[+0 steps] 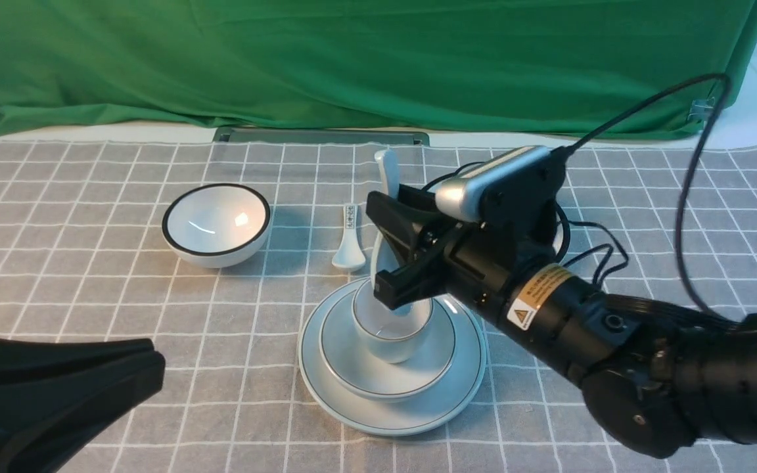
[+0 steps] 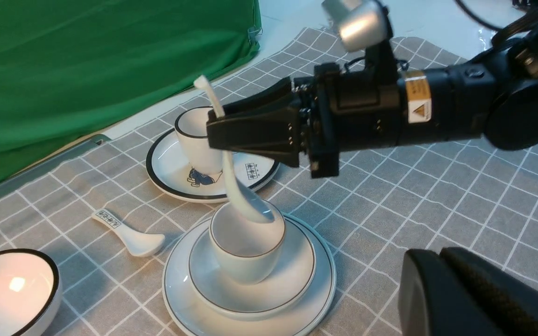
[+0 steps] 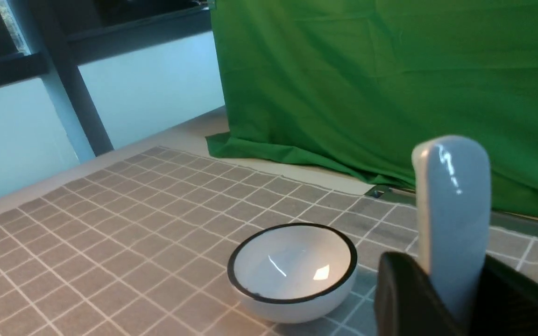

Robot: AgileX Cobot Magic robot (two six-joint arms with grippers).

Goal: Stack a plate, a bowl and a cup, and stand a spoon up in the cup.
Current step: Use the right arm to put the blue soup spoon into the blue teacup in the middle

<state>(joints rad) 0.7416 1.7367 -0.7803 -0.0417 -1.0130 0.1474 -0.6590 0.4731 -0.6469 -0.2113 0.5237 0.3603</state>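
The plate (image 1: 418,414) lies at the table's centre with the bowl (image 1: 352,368) on it and the cup (image 1: 391,345) in the bowl. My right gripper (image 1: 382,246) is shut on the handle of the white spoon (image 1: 386,171), which stands nearly upright. The spoon's scoop end is inside the cup (image 2: 245,263), as the left wrist view shows (image 2: 231,177). In the right wrist view the handle (image 3: 453,210) rises between the jaws. My left gripper (image 1: 152,368) is shut and empty, raised at the near left, apart from the stack.
A black-rimmed bowl (image 1: 215,223) stands at the back left. A small marked spoon (image 1: 349,240) lies behind the stack. A black-rimmed plate (image 2: 166,168) with a black-rimmed cup (image 2: 196,140) stands behind my right arm. Green cloth hangs along the back.
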